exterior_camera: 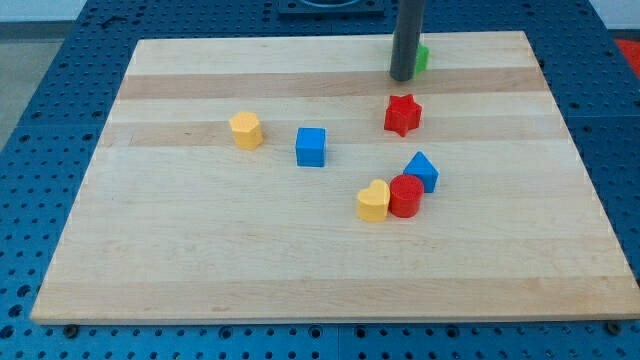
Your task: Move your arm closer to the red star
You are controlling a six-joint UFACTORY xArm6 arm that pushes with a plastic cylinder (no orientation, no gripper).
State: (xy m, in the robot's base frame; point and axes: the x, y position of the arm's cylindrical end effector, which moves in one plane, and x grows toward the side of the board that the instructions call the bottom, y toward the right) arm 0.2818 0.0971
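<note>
The red star (402, 115) lies on the wooden board (200, 270) right of centre, toward the view's top. My tip (402, 77) stands just above the star in the view, a short gap away, not touching it. A green block (422, 57) is partly hidden behind the rod, at the rod's right.
A yellow hexagon-like block (245, 130) sits left of centre and a blue cube (311, 146) beside it. Below the star, a blue triangular block (422, 171), a red cylinder (406, 195) and a yellow heart (373, 201) cluster together. Blue perforated table surrounds the board.
</note>
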